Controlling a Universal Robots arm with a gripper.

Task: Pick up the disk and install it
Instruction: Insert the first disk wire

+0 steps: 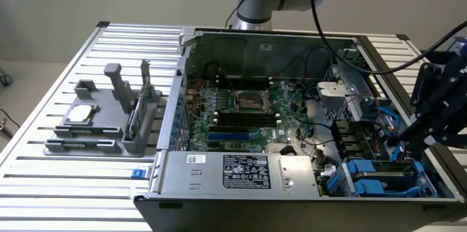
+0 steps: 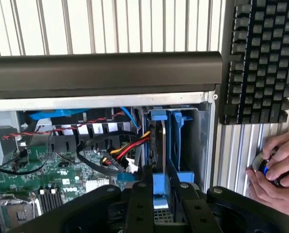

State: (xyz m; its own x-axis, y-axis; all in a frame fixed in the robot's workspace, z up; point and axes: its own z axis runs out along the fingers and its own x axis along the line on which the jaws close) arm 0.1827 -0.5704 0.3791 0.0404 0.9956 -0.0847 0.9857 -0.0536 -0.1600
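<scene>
The disk point(image 2: 159, 145) stands on edge in its blue plastic bracket, inside the drive bay point(image 2: 195, 141) at the corner of the open computer case point(image 2: 105, 73). My gripper point(image 2: 161, 188) is partly open over the near end of the blue bracket, one black finger on each side. In the exterior view the gripper point(image 1: 427, 136) hangs over the case's right side, above the blue drive bays point(image 1: 386, 180).
Red, yellow and black cables point(image 2: 122, 150) lie just beside the bay, with the motherboard point(image 1: 244, 109) beyond them. A black keyboard point(image 2: 261, 63) lies outside the case wall. A person's hand point(image 2: 275, 170) rests on a small device there. A grey parts holder point(image 1: 102, 117) sits at the exterior view's left.
</scene>
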